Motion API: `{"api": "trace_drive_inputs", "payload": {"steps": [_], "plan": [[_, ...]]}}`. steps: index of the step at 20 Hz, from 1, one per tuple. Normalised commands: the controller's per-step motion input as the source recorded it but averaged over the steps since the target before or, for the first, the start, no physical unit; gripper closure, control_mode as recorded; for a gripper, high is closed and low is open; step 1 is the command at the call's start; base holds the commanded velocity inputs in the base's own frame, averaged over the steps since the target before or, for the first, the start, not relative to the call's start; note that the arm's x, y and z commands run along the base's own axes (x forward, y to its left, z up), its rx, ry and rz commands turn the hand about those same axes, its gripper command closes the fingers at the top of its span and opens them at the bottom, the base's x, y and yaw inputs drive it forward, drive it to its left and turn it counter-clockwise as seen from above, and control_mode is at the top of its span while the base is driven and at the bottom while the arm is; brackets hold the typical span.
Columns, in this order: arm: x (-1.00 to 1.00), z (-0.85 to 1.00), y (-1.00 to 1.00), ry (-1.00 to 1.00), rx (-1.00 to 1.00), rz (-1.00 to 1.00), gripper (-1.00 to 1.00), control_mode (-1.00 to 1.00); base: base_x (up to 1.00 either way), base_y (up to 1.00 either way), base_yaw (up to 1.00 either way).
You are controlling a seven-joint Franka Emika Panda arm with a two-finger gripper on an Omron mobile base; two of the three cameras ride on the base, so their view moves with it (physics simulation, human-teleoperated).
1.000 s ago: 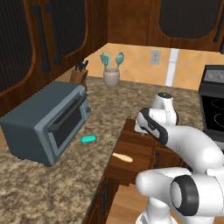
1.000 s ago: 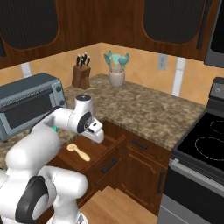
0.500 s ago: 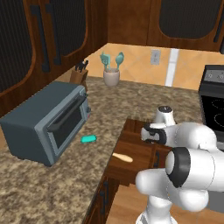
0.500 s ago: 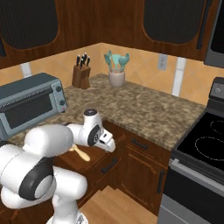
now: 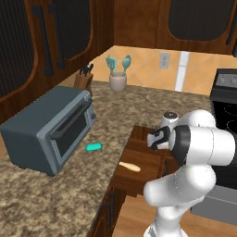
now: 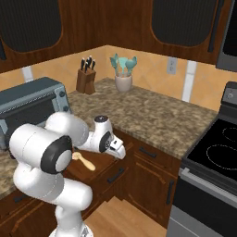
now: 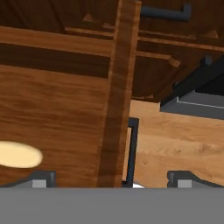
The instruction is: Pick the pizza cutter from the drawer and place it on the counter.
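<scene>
Pale tan pizza cutter (image 5: pixel 129 166), reddish-brown wood-grain drawer (image 5: pixel 144 159), speckled brown-grey granite counter (image 5: pixel 60 192), teal bar (image 5: pixel 93 147)

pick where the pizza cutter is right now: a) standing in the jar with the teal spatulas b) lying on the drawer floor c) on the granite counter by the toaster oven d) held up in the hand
b: the pizza cutter lies flat on the wooden floor of the open drawer, off the counter.
</scene>
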Motion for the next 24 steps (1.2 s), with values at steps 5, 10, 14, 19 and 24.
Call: {"api": "trace_drive_inputs", "payload": {"steps": [5, 10, 14, 19, 24], "plan": [[-0.09, -0.87, -0.11, 0.00, 0.00, 0.00, -1.00, -1.00, 0.00, 0.00, 0.00], [-0.18, -0.66, -0.34, 0.02, 0.00, -0.01, -1.00, -1.00, 0.00, 0.00, 0.00], [-0.27, -0.15, -0.82, 0.01, 0.00, -0.04, -1.00, -1.00, 0.00, 0.00, 0.00], [-0.46, -0.11, -1.00, 0.00, 0.08, -0.05, -1.00, -1.00, 0.00, 0.00, 0.00], [-0.23, -0.02, -1.00, -0.01, 0.14, -0.03, -1.00, -1.00, 0.00, 0.00, 0.00]]}}
